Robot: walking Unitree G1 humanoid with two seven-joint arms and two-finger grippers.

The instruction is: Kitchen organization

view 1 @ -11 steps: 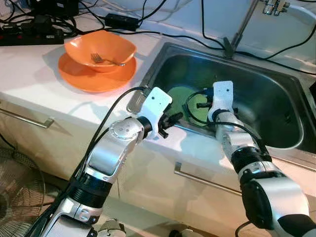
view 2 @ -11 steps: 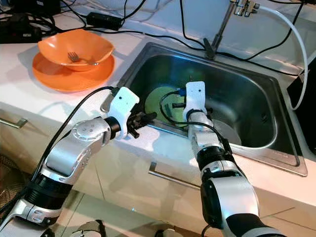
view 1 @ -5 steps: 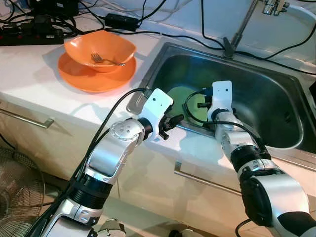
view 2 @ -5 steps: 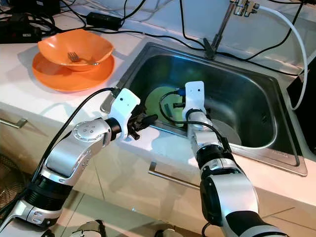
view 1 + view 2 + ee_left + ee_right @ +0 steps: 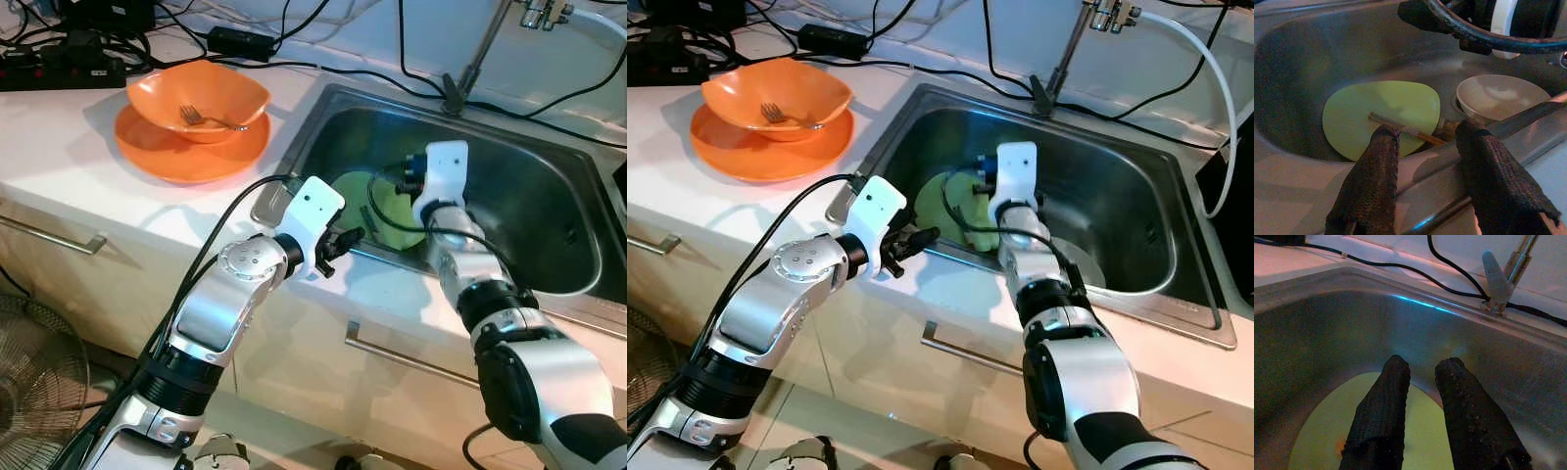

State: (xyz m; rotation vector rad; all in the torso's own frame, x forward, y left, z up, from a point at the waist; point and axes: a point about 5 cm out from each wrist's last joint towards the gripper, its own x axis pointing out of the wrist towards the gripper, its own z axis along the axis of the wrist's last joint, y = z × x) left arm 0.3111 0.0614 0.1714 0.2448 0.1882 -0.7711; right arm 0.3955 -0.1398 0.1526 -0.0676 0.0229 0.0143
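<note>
Left eye view shows the right hand (image 5: 1420, 416) lifted and tipped further into the sink (image 5: 509, 127) than half a second ago; its white wrist housing now sits higher over the basin, and the green plate (image 5: 392, 211) under it shows more of its near edge. The plate stays on the sink floor, at the left end of the basin. From the right wrist camera the two black fingers (image 5: 1383, 411) hang just above the green plate with a narrow gap between them, gripping nothing. The left hand (image 5: 1425, 147) has hardly moved: it hovers over the front rim of the sink, fingers parted and empty, pointing at the plate. A thin brown stick (image 5: 1405, 129) lies across the plate, and a white bowl (image 5: 1498, 95) sits beside it near the drain.

The desk (image 5: 59, 137) is white stone. On it, left of the sink, an orange bowl (image 5: 201, 98) rests on an orange plate (image 5: 186, 157), with a fork (image 5: 206, 119) inside the bowl. Black cables (image 5: 294, 54) run along the back wall past the tap (image 5: 480, 59). Drawer handles (image 5: 59, 235) line the cabinet front below, and a fan (image 5: 29, 382) stands on the floor at the left.
</note>
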